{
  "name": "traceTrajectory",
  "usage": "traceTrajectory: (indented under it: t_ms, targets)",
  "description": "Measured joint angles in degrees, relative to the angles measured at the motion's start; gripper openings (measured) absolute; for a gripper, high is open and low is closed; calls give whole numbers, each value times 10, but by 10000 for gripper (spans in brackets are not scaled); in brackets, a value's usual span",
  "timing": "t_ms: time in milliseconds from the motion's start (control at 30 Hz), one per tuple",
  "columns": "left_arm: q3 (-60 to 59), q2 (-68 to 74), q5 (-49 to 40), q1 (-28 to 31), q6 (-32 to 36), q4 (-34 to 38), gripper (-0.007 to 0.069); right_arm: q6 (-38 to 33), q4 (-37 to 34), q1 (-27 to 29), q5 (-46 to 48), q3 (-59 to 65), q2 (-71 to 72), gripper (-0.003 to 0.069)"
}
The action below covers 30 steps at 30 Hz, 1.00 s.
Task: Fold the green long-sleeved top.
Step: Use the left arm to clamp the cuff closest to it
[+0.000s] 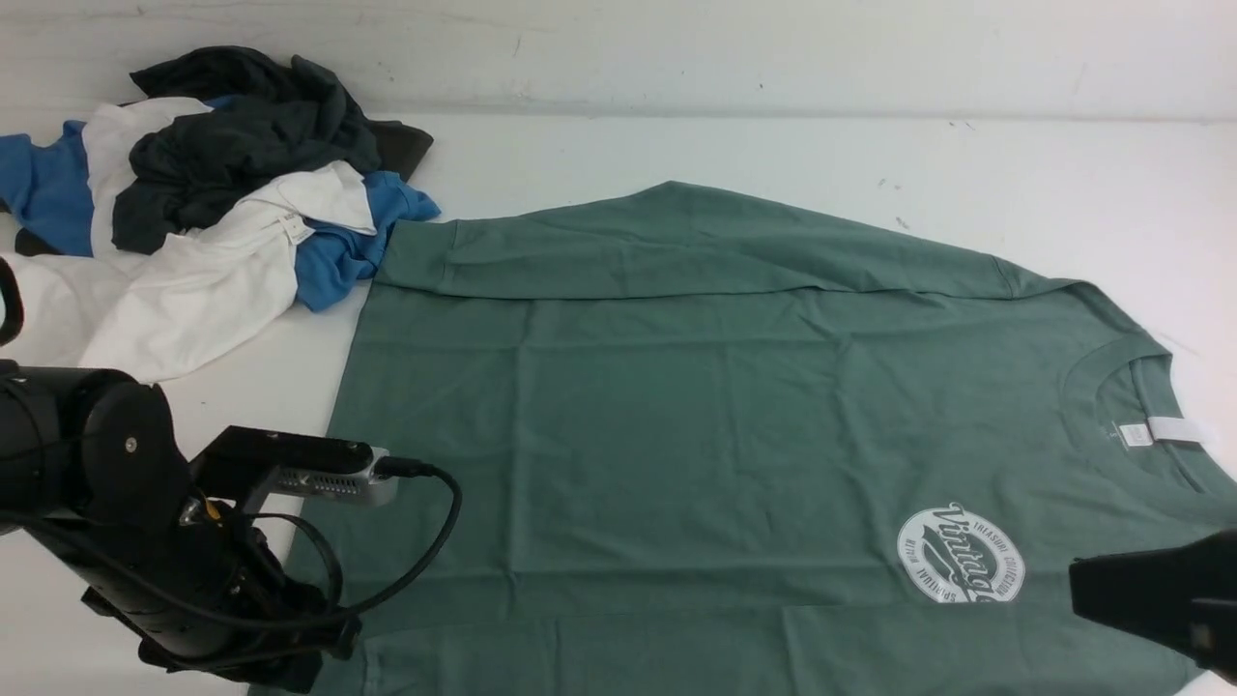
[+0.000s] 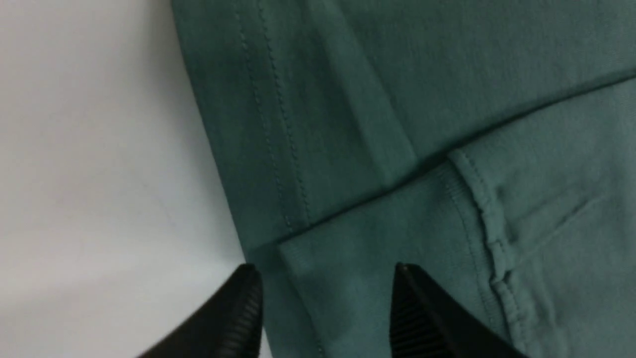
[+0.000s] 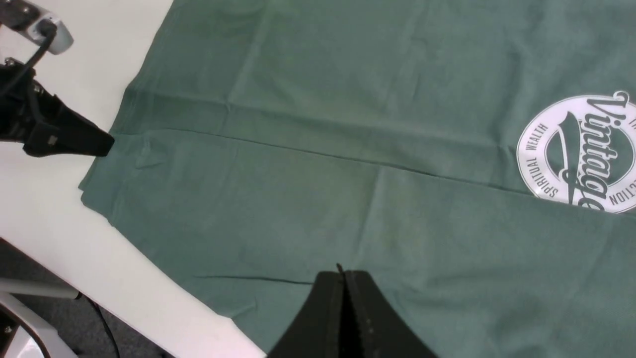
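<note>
Broadly spread on the table (image 1: 966,164), green long-sleeved top (image 1: 676,406), print up, neck toward the right, far sleeve folded in along the body. Left hand (image 2: 325,303) at the near-left hem corner, fingers spread, cuff lying loose between. Right hand (image 3: 343,281) above the near side, pressed together, pinching nothing. Heap of blue, white and dark garments (image 1: 213,193) far left, just beside the top's corner.

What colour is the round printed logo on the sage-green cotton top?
White logo; right wrist view shows best.

Black arm (image 1: 97,454), looped cable (image 1: 456,507), seemingly ribbed claw (image 2: 325,271).
</note>
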State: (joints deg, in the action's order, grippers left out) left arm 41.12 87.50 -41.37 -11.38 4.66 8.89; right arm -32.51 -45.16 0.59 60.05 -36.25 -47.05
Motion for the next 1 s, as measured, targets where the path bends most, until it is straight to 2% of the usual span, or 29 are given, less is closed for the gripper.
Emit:
traceTrajectory:
  t_ms: [200,500,633,733,767,833,1000]
  targets:
    - [0,16,12,0,0,2,360,0,-1,0,-10,1,0,-7]
    - [0,34,35,-1,0,23,308,-18,-1,0,-15,1,0,-7]
    - [0,34,38,-1,0,25,250,-27,-1,0,-15,1,0,-7]
    - [4,34,31,-1,1,26,148,-28,-1,0,-15,1,0,-7]
    - [9,34,21,-1,2,26,92,-28,-1,0,-15,1,0,-7]
    - [16,34,0,-1,2,29,36,-28,-1,0,-15,1,0,-7]
    - [31,34,-52,-1,2,29,16,-28,-1,0,-15,1,0,-7]
